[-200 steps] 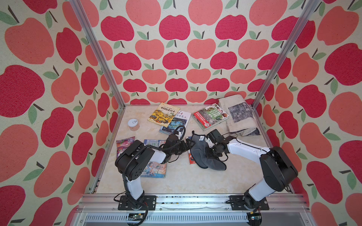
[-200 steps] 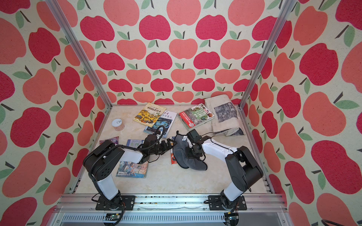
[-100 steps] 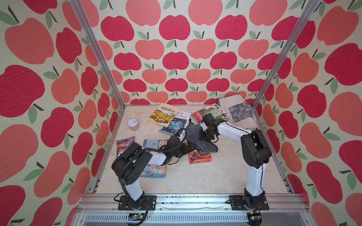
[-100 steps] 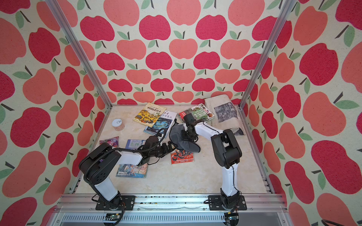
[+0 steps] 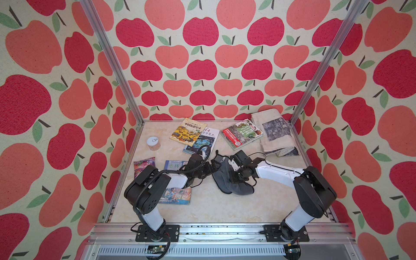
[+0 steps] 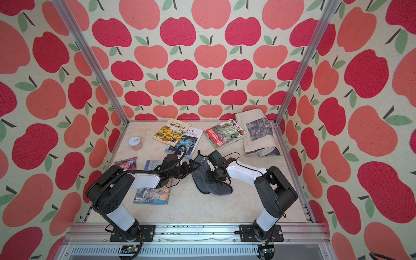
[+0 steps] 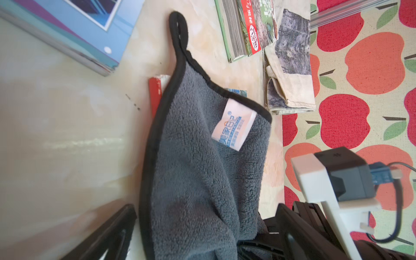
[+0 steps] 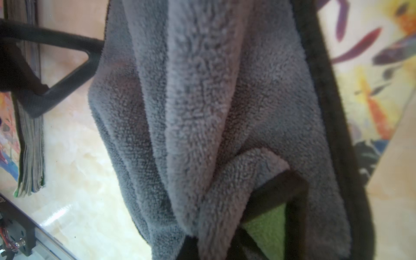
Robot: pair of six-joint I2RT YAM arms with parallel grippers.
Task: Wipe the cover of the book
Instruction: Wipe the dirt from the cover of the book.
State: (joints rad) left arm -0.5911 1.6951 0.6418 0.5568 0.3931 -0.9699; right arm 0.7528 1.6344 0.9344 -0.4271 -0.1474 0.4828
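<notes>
While my right gripper (image 5: 234, 179) is clamping the grey cloth (image 5: 225, 188) to rub the book (image 7: 155, 90) beneath, I am holding the left gripper (image 5: 212, 167) spread beside it.

A plush grey cloth (image 7: 198, 180) edged in black trim drapes in folds over the pale marble tabletop (image 7: 67, 135). A white label (image 7: 234, 125) with blue print is sewn at its trimmed edge, and a black loop (image 7: 179, 29) sticks out from one corner. A red book (image 7: 155, 94) peeks from under the cloth near the loop and is mostly covered. A black gripper finger (image 7: 112, 234) stands just beside the cloth's edge. A blue book (image 7: 67, 29) lies near the loop. A green-and-red book (image 7: 243, 29) and a folded cream cloth lie on the cloth's label side. A white camera mount (image 7: 326, 180) sits past that side, in front of the apple-print wall (image 7: 360, 90).
</notes>
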